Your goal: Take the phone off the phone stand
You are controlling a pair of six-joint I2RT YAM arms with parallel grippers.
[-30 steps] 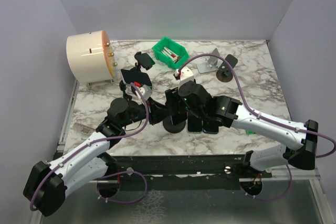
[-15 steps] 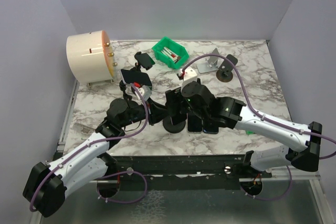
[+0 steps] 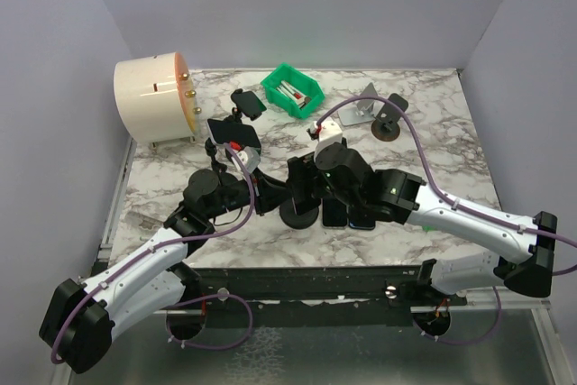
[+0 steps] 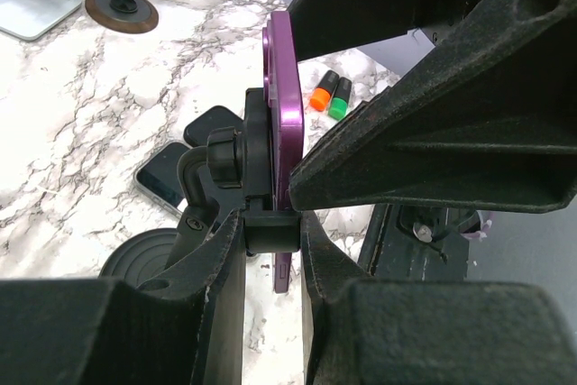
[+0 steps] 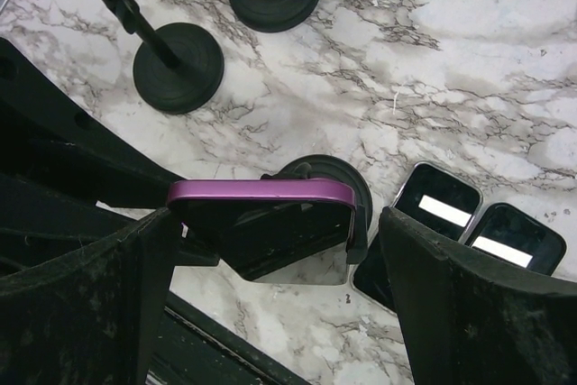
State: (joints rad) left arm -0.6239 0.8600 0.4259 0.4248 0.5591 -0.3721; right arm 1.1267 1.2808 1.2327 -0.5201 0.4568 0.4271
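Phone (image 5: 261, 223) upright in phone stand (image 4: 257, 187), centre of table (image 3: 451, 142). Loose phones (image 5: 437, 205) flat, just right of its base. Bin (image 3: 292, 90) behind; drum (image 3: 153, 99) rear left; small stand (image 3: 389, 117) rear right.

A desk (image 3: 451, 146) with a white marble top veined in grey fills the middle of the scene, wider at the near side than at the far side in the top view. Three plain walls of pale lavender-grey close it in: a far wall (image 3: 297, 6), a left wall (image 3: 45, 87) and a right wall (image 3: 532, 60), meeting at straight corners with no window or door showing. A thin metal rail (image 3: 115, 200) runs along the desk's left edge, and a dark bar (image 3: 297, 279) crosses its near edge. Below that lies a smooth grey surface (image 3: 315, 353) with a dull sheen. The light is soft and even, with only faint shadows on the marble.
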